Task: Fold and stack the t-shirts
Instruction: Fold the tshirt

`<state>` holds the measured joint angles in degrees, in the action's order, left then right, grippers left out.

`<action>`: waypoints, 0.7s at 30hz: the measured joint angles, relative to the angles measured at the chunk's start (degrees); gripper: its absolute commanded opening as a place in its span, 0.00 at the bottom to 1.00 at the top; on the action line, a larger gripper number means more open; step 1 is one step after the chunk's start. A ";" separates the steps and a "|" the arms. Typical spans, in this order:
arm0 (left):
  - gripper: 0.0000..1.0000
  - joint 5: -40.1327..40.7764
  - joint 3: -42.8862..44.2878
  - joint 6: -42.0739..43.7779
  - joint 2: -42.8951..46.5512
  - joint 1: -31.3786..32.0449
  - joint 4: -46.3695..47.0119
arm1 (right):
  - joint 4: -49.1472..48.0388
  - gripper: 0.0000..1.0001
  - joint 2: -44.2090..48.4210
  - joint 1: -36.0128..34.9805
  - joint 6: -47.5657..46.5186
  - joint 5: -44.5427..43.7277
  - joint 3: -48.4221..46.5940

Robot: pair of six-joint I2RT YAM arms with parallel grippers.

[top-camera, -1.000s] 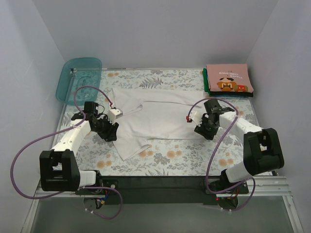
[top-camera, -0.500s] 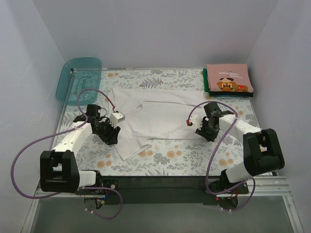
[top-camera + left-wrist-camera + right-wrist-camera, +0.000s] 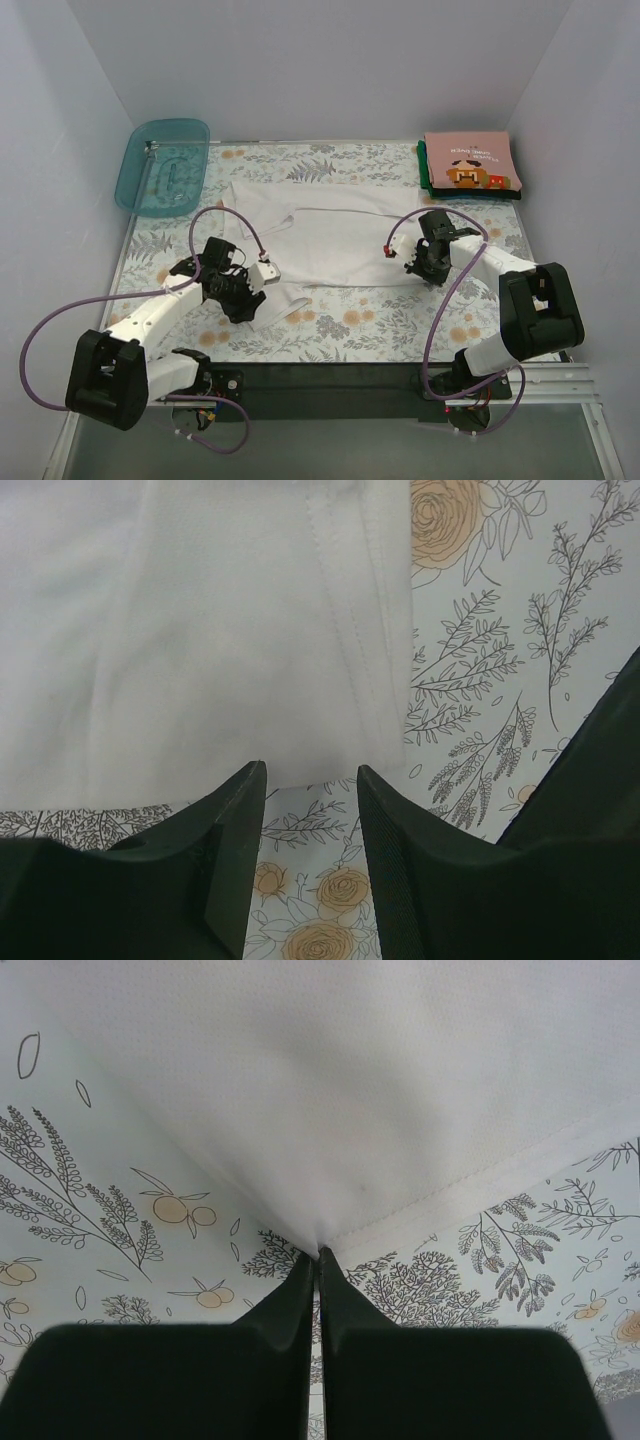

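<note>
A plain white t-shirt (image 3: pixel 335 240) lies spread flat across the middle of the floral table (image 3: pixel 360 325). My right gripper (image 3: pixel 419 271) is at its near right corner; in the right wrist view the jaws (image 3: pixel 318 1253) are shut on that hem corner of the white t-shirt (image 3: pixel 330 1080), which puckers at the tips. My left gripper (image 3: pixel 252 303) is at the near left sleeve. In the left wrist view it (image 3: pixel 310 776) stands open, with the edge of the white t-shirt (image 3: pixel 210 640) just ahead of the fingertips and nothing between them. A folded salmon-pink t-shirt (image 3: pixel 470 162) rests on a dark green one (image 3: pixel 426 178) at the back right.
A translucent teal tray (image 3: pixel 164 164) leans at the back left corner. White walls close in the left, right and back sides. Purple cables loop from both arms over the table.
The right gripper has closed on the shirt's near right corner. The left arm has swung right and nearer, from the shirt's left side to its near left sleeve.
</note>
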<state>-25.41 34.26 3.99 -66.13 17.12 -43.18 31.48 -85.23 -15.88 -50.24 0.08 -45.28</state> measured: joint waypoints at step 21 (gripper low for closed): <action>0.00 8.02 -6.01 -0.39 4.92 9.66 3.87 | 0.28 0.01 -0.94 0.00 0.33 -0.46 -1.11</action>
<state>-17.39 28.25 3.60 -61.21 26.79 -39.31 31.77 -86.17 -15.88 -49.91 -0.38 -46.39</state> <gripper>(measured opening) 0.012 0.022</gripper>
